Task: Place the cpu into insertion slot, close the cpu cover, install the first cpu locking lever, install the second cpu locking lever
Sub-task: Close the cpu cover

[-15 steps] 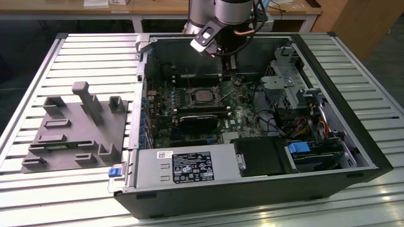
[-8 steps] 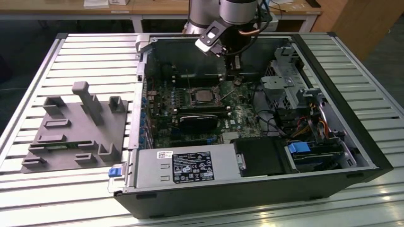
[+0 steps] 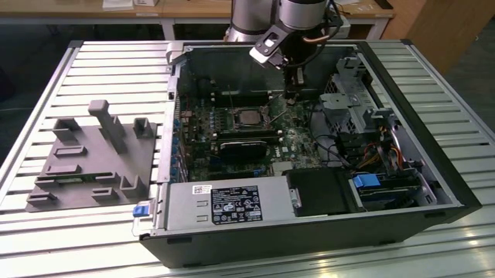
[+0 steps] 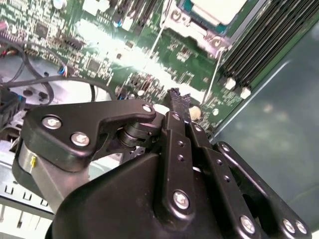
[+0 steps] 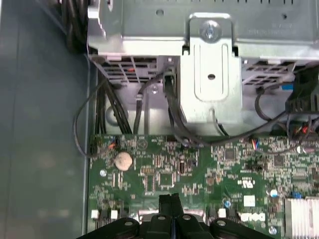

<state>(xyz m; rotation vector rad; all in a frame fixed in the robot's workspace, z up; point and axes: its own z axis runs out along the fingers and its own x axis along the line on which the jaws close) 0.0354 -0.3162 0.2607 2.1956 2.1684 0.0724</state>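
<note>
Inside the open computer case, the cpu lies silver top up in the insertion slot on the green board. The cpu cover lies flat around it as a silver frame. In the second wrist view, the cpu and a corner of the cpu cover show, with a thin locking lever running from the frame toward the fingertips. My gripper hangs just above the board at the exterior view's right of the slot. Its black fingers are shut with nothing between them, as the first wrist view's gripper confirms.
A black rectangular block sits just in front of the slot. A grey power supply fills the case front. A metal drive cage and cables stand close at the right. Memory slots and a coin battery lie nearby.
</note>
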